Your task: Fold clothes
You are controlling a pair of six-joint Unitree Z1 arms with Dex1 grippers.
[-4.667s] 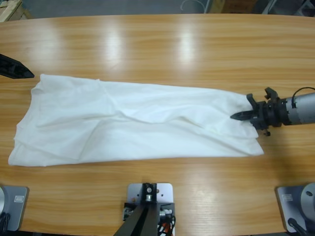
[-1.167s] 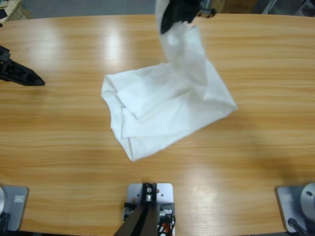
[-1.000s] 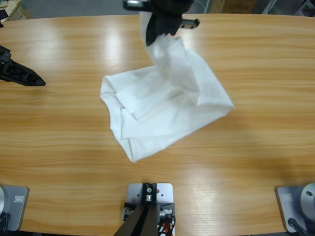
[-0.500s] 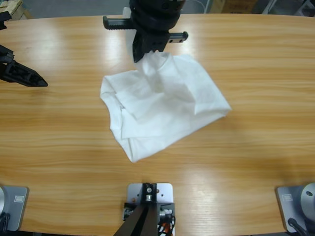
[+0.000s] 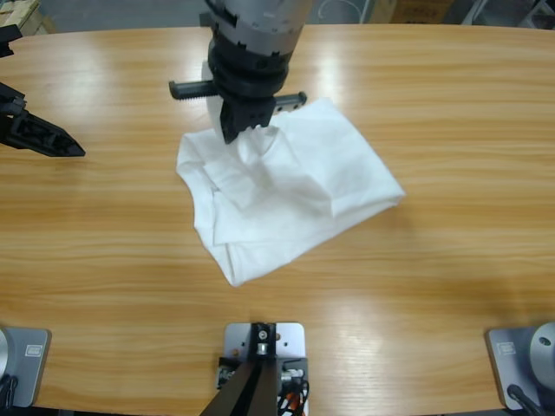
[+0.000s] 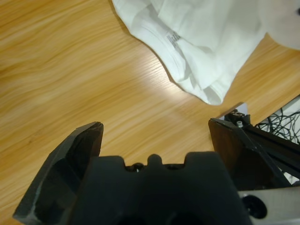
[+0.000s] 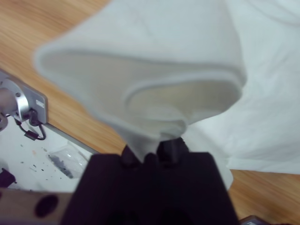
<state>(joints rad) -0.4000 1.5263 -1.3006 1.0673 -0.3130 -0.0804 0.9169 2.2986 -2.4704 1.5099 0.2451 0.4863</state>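
Observation:
The white T-shirt (image 5: 295, 191) lies bunched and folded over itself at the table's middle. My right gripper (image 5: 245, 130) comes down from the top edge and is shut on a raised fold of the shirt above its upper left part. In the right wrist view that fold (image 7: 154, 70) balloons over the right gripper (image 7: 157, 147) and hides the fingertips. My left gripper (image 5: 45, 108) is at the table's left edge, well clear of the shirt. It stands open and empty (image 6: 154, 129), with the shirt's hem and a small label (image 6: 174, 36) ahead of it.
Bare wooden table (image 5: 451, 286) surrounds the shirt on all sides. The right arm's silver body (image 5: 256, 35) hangs over the table's far middle. Cables and rig parts (image 6: 281, 126) show past the table edge in the left wrist view.
The right gripper has come up and to the left with the shirt's edge, laying it over the pile. Earlier the shirt lay spread out long. The left gripper has barely moved.

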